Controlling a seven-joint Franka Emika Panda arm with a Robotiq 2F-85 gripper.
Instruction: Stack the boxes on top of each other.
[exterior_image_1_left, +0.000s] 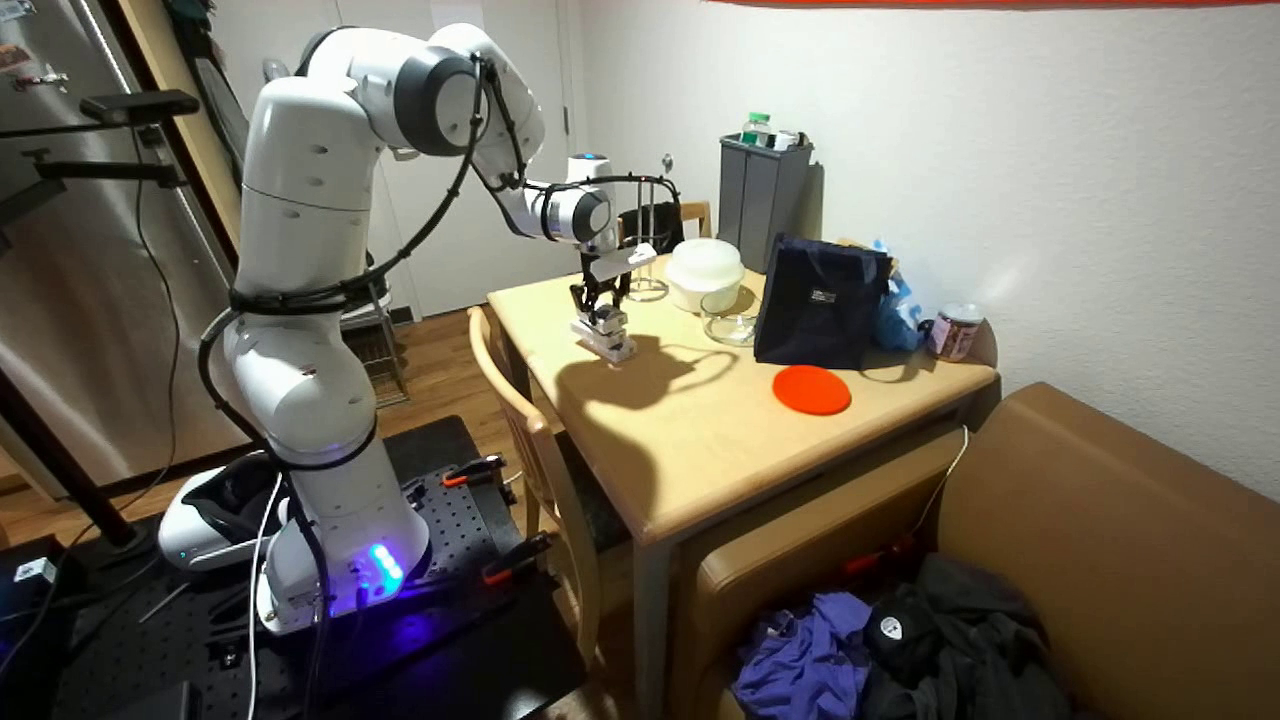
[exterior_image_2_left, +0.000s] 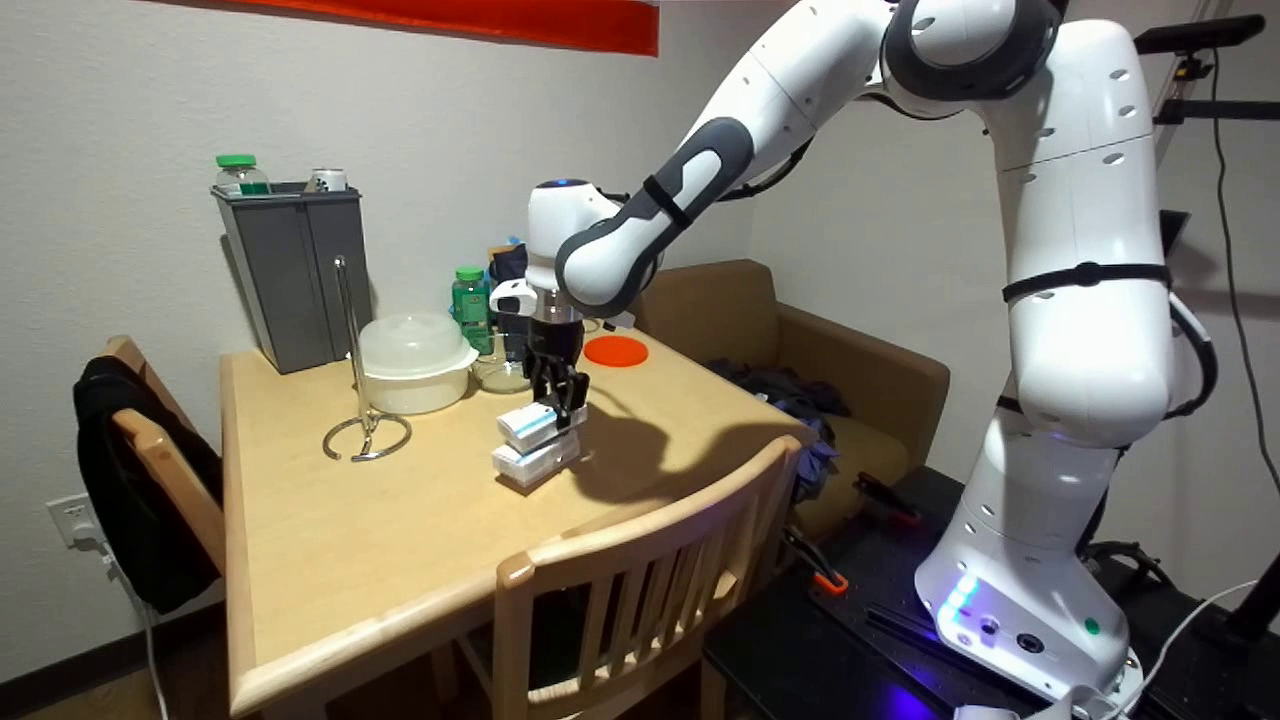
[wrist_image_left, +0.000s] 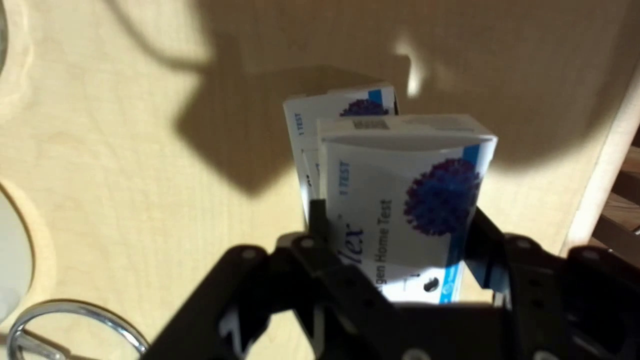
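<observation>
My gripper (wrist_image_left: 398, 220) is shut on a white box (wrist_image_left: 385, 200) with a blue stripe and a dark round print, one finger along each long side. The held box is also in both exterior views (exterior_image_1_left: 608, 322) (exterior_image_2_left: 530, 426). A similar white box (wrist_image_left: 302, 132) lies flat on the table below it, mostly covered in the wrist view and turned slightly against it. This lower box shows under the held one in both exterior views (exterior_image_1_left: 607, 346) (exterior_image_2_left: 537, 461). I cannot tell whether the two boxes touch. The gripper points down in both exterior views (exterior_image_1_left: 602, 305) (exterior_image_2_left: 560, 405).
On the wooden table (exterior_image_2_left: 330, 560) stand a metal holder (exterior_image_2_left: 352, 350), a white lidded container (exterior_image_2_left: 415, 365), a glass bowl (exterior_image_1_left: 730, 325) and a black bag (exterior_image_1_left: 822, 305). A red disc (exterior_image_1_left: 811, 390) lies flat. A chair (exterior_image_2_left: 640, 560) stands at the table's edge.
</observation>
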